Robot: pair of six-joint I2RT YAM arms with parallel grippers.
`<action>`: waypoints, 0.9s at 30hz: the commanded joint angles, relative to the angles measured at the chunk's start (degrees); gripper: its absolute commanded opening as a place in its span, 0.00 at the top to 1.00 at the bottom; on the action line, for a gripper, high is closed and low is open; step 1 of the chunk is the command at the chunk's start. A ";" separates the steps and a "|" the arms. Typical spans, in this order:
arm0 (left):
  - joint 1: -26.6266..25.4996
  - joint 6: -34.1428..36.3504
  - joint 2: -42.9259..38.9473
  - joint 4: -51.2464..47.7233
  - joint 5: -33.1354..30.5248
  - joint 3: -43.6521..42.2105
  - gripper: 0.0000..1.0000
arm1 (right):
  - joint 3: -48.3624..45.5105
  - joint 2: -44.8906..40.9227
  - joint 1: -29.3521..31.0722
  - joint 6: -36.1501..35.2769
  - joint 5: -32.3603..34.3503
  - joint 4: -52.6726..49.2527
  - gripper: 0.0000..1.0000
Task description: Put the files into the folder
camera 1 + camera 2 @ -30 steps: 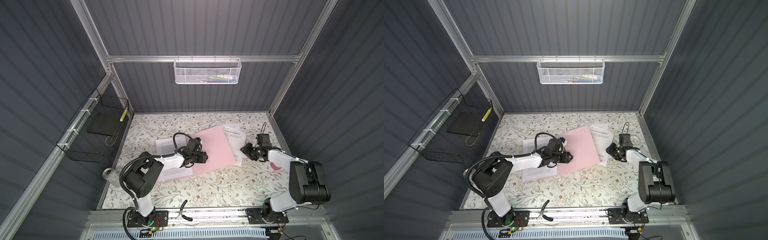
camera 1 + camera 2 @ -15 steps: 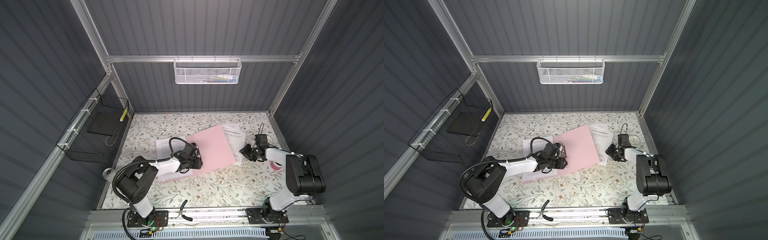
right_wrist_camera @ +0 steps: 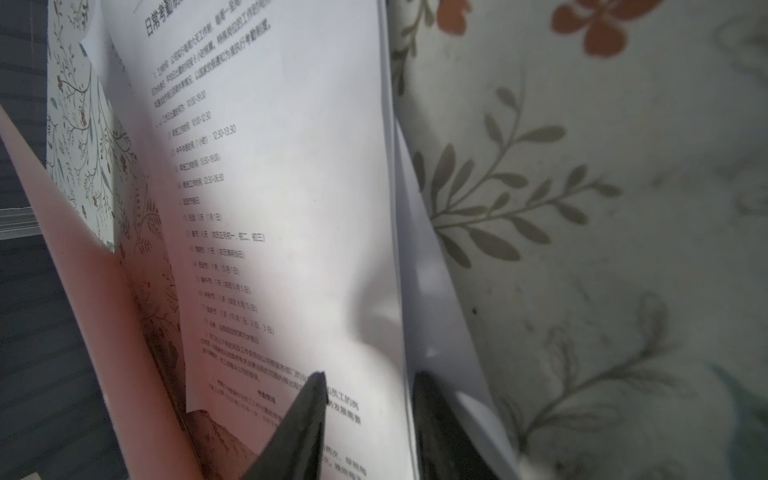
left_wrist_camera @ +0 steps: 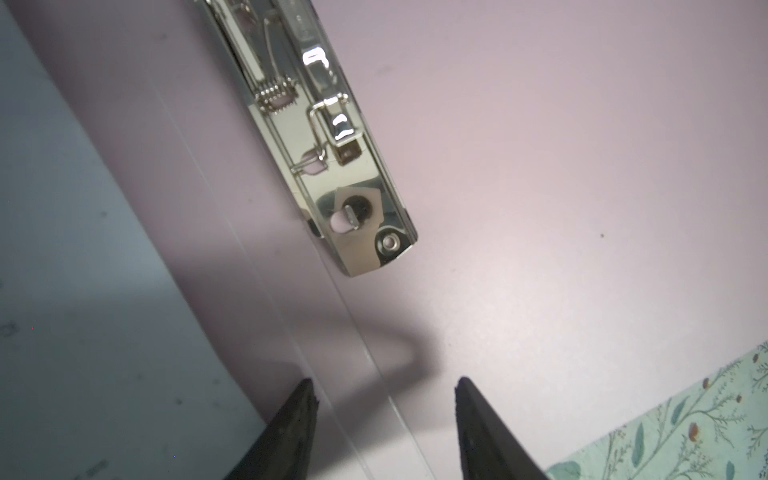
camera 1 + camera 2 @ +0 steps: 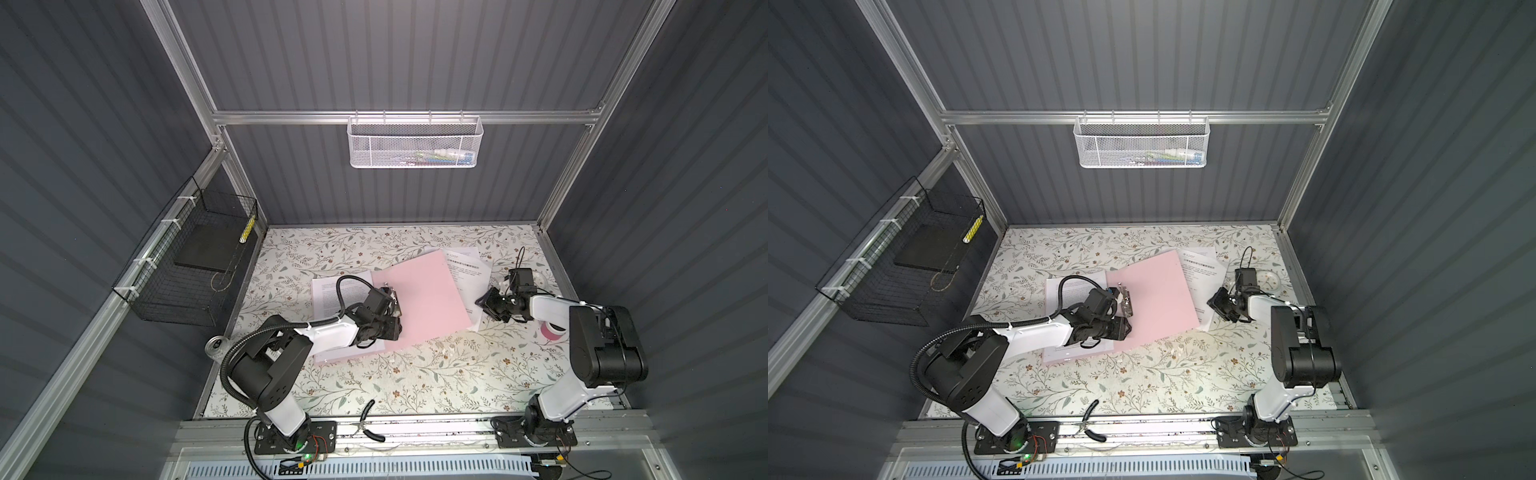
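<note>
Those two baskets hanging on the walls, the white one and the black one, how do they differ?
The white basket is fine mesh, shallow, on the back wall; the black basket is open wire grid, deeper, on the left wall. The white basket holds small coloured items too blurred to name; the black basket holds a flat black slab and a yellow strip. Both hang above the table.

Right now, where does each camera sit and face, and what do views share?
Top views: high at the front, looking down on the table; both arms show.
Left wrist: above the left gripper, facing the folder and its clip; two fingertips show.
Right wrist: behind the right gripper, facing along the files; fingertips straddle a sheet edge.
Shared: the folder, everywhere.
</note>
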 commanded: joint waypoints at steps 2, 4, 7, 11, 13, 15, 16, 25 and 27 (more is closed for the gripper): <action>-0.20 1.52 -0.30 -2.11 -0.85 0.45 0.45 | 3.98 1.91 0.67 -0.89 1.06 -4.12 0.62; -0.21 1.52 -0.35 -2.11 -0.90 0.37 0.45 | 4.57 2.38 0.67 -0.89 1.12 -4.56 0.65; -0.18 1.36 -0.56 -1.69 -0.91 0.04 0.45 | 5.23 2.82 0.76 -0.80 1.32 -4.95 0.72; -0.19 1.09 -0.31 -0.94 -0.76 -0.17 0.45 | 7.26 3.97 1.02 -1.42 1.49 -7.23 0.72; -0.21 0.99 -0.05 -0.55 -0.68 -0.29 0.45 | 8.04 4.48 1.11 -1.66 1.50 -7.92 0.74; -0.21 0.99 0.22 -0.40 -0.60 -0.28 0.46 | 8.27 4.69 1.16 -1.77 1.40 -8.01 0.77; -0.24 1.01 0.22 -0.35 -0.52 -0.23 0.46 | 8.32 4.70 1.18 -1.72 1.54 -8.01 0.79; -0.19 1.85 0.66 -0.35 -0.57 0.36 0.46 | 10.12 5.67 1.70 -2.12 2.38 -9.62 1.00; -0.20 1.94 0.49 -0.42 -0.67 0.45 0.47 | 10.03 5.52 1.64 -2.04 2.37 -9.44 1.00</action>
